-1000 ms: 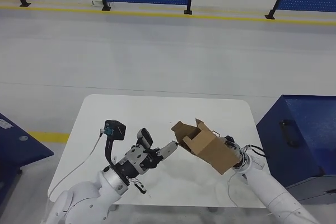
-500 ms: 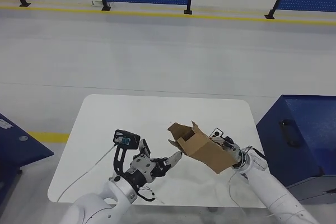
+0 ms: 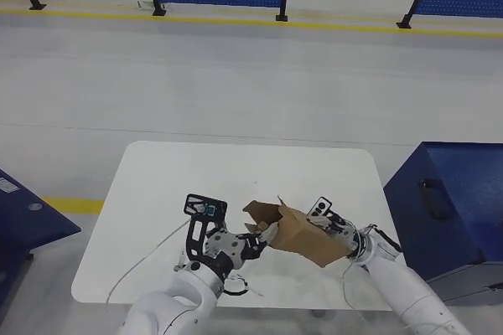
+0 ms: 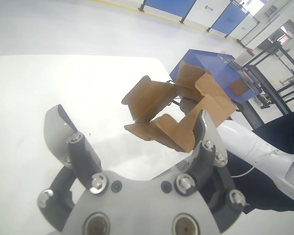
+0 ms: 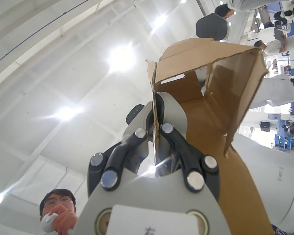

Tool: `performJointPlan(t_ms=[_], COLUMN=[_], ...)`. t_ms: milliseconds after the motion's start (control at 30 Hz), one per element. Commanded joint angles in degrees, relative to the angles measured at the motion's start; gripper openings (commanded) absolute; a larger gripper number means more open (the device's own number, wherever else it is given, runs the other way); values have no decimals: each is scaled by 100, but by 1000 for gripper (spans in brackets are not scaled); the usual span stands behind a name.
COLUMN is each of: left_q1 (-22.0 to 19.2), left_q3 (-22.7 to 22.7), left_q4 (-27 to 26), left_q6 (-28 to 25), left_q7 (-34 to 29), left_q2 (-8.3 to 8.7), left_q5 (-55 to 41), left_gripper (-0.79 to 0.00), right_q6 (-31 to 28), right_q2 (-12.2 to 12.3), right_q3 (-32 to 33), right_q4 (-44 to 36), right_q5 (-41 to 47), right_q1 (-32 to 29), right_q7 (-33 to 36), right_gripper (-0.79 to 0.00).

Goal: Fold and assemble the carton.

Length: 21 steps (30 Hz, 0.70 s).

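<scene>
A brown cardboard carton (image 3: 295, 232) hangs tilted over the near right part of the white table (image 3: 193, 172), its loose flaps pointing toward the left arm. My right gripper (image 3: 334, 229) is shut on the edge of one carton wall (image 5: 153, 113), and the box body (image 5: 210, 86) opens beyond it. My left gripper (image 4: 132, 121) is open at the flap end of the carton (image 4: 176, 113). One of its fingers (image 4: 207, 133) lies against a carton flap, while the other finger (image 4: 61, 121) stands apart over bare table. In the top view the left gripper (image 3: 258, 237) meets the flaps.
A blue bin (image 3: 461, 209) stands off the table's right side, and another blue object (image 3: 17, 218) off its left. A white cable (image 3: 147, 251) trails across the near left of the table. The far half of the table is bare.
The left arm has swung right, bringing its open gripper up to the carton's flaps. The right gripper has lowered the carton and shifted it left.
</scene>
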Motion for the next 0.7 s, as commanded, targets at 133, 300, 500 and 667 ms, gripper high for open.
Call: performJointPlan(t_ms=[133, 300, 500, 667], left_q1=[-117, -147, -91, -30], left_q3=[175, 237, 263, 307], left_q4=[202, 264, 257, 259], left_q6=[35, 43, 10, -113], left_q7=[-373, -606, -698, -565], left_q2=[-49, -84, -123, -164], left_q5=[331, 541, 639, 606], left_gripper=[0, 0, 0, 0], right_q6=[20, 57, 93, 121], right_q2=[-35, -55, -84, -127], right_q3=[103, 227, 357, 386], right_q4=[-37, -34, -72, -110], right_q5=[-157, -264, -342, -409], right_q1=[-48, -69, -119, -180], right_q7=[22, 29, 40, 15], right_gripper=[-785, -785, -785, -785])
